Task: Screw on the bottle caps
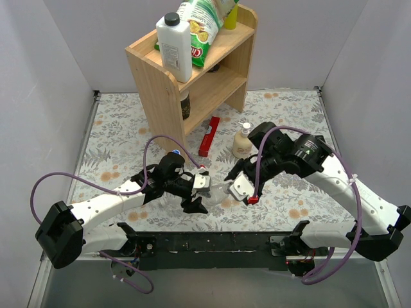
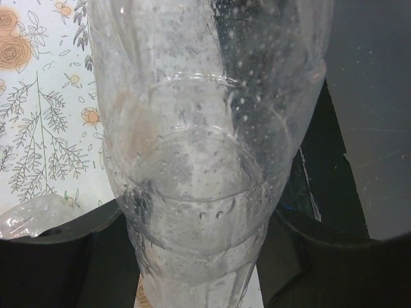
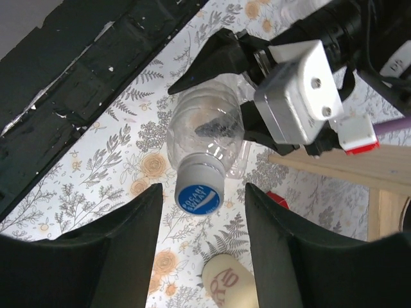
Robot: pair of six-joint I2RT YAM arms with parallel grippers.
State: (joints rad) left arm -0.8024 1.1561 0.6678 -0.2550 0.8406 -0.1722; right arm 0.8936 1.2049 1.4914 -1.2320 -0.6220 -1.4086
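Note:
My left gripper (image 1: 198, 194) is shut on the body of a clear bottle (image 1: 216, 191) and holds it sideways above the mat, neck toward the right arm. In the left wrist view the bottle (image 2: 205, 160) fills the frame between the gripper's two black fingers (image 2: 58, 256). In the right wrist view the bottle (image 3: 205, 128) carries a blue cap (image 3: 198, 197) with white lettering on its neck. My right gripper (image 3: 202, 192) is open, one finger on each side of the cap, not touching it. Part of a second clear bottle (image 2: 32, 217) lies on the mat.
A beige pump soap bottle (image 1: 243, 141) stands behind the right gripper, also in the right wrist view (image 3: 228, 282). A red flat object (image 1: 209, 136) lies by the wooden shelf (image 1: 154, 96), which holds a white jug (image 1: 174, 48) and a snack bag (image 1: 205, 25).

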